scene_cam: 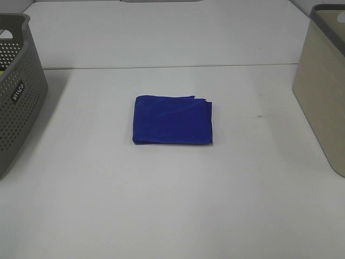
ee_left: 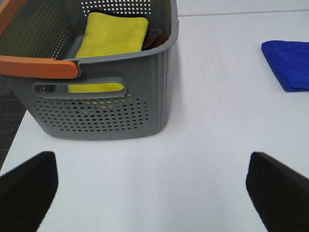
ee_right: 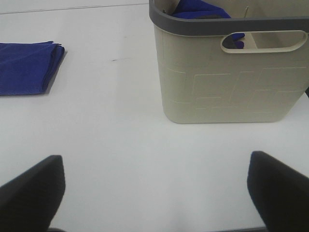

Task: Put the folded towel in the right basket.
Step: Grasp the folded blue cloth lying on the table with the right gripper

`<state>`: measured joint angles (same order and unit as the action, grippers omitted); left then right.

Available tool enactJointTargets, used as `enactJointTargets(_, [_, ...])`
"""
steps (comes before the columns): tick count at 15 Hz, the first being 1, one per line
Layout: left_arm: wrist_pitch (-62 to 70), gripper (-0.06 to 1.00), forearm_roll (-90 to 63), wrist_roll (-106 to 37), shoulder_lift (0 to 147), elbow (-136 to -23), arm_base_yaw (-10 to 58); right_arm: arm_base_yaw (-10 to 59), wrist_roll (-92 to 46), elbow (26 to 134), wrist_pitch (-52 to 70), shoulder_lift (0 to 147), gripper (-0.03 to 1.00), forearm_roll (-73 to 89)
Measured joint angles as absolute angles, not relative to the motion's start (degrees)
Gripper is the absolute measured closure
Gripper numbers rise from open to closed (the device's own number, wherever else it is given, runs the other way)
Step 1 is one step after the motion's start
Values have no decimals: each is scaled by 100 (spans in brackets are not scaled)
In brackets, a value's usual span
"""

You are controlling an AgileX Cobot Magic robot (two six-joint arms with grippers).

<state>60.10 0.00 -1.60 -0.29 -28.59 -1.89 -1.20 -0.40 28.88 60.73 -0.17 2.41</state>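
From the exterior high view, the folded towel, deep blue, lies flat at the middle of the white table. It sits well apart from the grey basket at the left edge and the beige basket at the right edge.

In the left wrist view, the left gripper hangs over bare table. Its dark fingers are spread wide apart, clasping nothing and touching nothing. The perforated grey basket stands ahead of it with a yellow cloth inside. A corner of the folded towel shows off to one side, clear of the basket.

In the right wrist view, the right gripper is likewise spread wide over the table, empty. The beige basket stands ahead of it with a blue cloth inside. The folded towel lies on the table, apart from that basket.
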Motion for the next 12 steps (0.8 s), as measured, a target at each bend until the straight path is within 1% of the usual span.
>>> enactJointTargets(6, [6010,-4,0,-160,-29,-2859,-189,-120,0,2962,6091,126,-1,292])
enactJointTargets(7, [6010,-4,0,-160,-29,-2859,-189,-120,143,3226,6125,544,-1,430])
enactJointTargets(9, [6010,-4,0,-160,-29,-2859,-189,-120,384,4240,6240,2097,-1,773])
enactJointTargets(10, [6010,-4,0,-160,-29,-2859,-189,-120,395,4515,6280,2550,-1,819])
enactJointTargets(12, [6010,-4,0,-160,-29,-2859,-189,-120,413,5827,6474,4206,-1,974])
